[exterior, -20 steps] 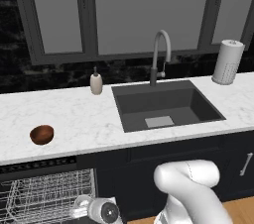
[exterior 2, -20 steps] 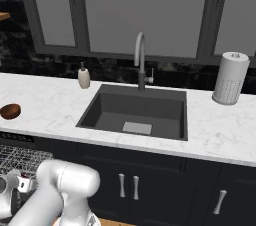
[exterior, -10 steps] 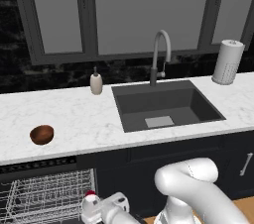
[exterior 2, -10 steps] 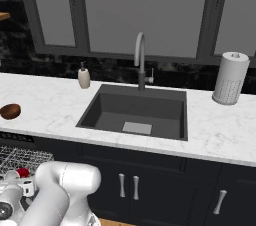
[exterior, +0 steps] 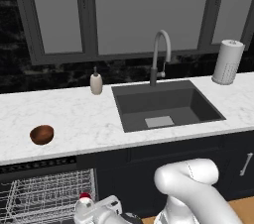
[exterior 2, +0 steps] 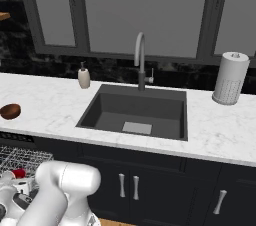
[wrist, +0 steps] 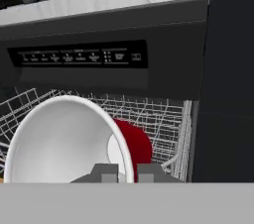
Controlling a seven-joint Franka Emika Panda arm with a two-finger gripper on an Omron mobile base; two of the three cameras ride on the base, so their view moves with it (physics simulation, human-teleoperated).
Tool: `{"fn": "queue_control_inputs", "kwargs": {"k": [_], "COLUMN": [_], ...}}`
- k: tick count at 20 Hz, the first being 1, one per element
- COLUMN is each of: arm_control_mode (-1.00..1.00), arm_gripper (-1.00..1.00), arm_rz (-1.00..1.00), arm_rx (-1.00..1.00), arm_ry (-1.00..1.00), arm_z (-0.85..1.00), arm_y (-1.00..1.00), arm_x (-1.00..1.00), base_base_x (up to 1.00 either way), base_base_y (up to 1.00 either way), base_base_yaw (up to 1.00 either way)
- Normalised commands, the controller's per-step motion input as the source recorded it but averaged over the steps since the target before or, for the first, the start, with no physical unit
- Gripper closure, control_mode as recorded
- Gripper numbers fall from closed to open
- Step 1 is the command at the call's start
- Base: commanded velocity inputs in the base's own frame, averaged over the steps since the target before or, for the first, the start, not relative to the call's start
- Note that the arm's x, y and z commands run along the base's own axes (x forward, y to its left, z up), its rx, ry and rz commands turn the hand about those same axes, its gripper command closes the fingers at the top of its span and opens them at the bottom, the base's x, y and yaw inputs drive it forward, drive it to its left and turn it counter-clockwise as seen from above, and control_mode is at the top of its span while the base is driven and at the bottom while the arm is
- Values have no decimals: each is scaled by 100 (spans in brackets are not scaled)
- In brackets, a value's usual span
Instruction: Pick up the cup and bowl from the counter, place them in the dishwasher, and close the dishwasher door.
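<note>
Left base view, left to right. Dishwasher (exterior: pixel 47 196) open under the counter (exterior: pixel 69 119), white wire rack (exterior: pixel 39 200) showing below the dark control strip (exterior: pixel 37 164). Bowl (exterior: pixel 41 134) sits on the counter near its front edge, above the dishwasher, well apart from the sink. Low at the frame's bottom, the cup (exterior: pixel 85 199) shows red with a pale rim, just in front of the rack's right side, at the end of the white arm (exterior: pixel 191 188). Soap dispenser (exterior: pixel 96 82) stands at the back of the counter, left of the sink (exterior: pixel 166 104). Faucet (exterior: pixel 159 59) behind the sink. Paper towel roll (exterior: pixel 227 62) upright at far right.

Right base view. Bowl (exterior 2: pixel 10 111) at the far left on the counter; below it the rack, with a spot of red from the cup (exterior 2: pixel 18 173) beside the arm's white wrist. Cabinet doors (exterior 2: pixel 150 185) with silver handles to the right.

Hand view. Tool (wrist: pixel 121 172) clenched on the cup (wrist: pixel 74 141), its two tips pinching the white rim from either side; cup tilted, mouth toward the camera, red wall behind. Rack (wrist: pixel 158 119) and control strip (wrist: pixel 79 57) lie beyond it; counter edge along the top.
</note>
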Motion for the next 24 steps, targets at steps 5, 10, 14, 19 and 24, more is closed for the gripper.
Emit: {"fn": "queue_control_inputs", "kwargs": {"k": [5, 10, 14, 19, 24], "arm_control_mode": [-100, -100, -100, -100, -100], "arm_gripper": [100, 100, 100, 100, 100], "arm_rz": [0, 0, 0, 0, 0], "arm_rx": [0, -1, 0, 0, 0], "arm_ry": [16, 16, -1, -11, -1], "arm_z": [-16, -44, -31, -7, -3], "arm_y": [20, 29, 16, 3, 6], "arm_x": [39, 56, 56, 22, 6], "base_base_x": [0, 0, 0, 0, 0], "base_base_y": [0, 0, 0, 0, 0], "base_base_yaw": [0, 0, 0, 0, 0]}}
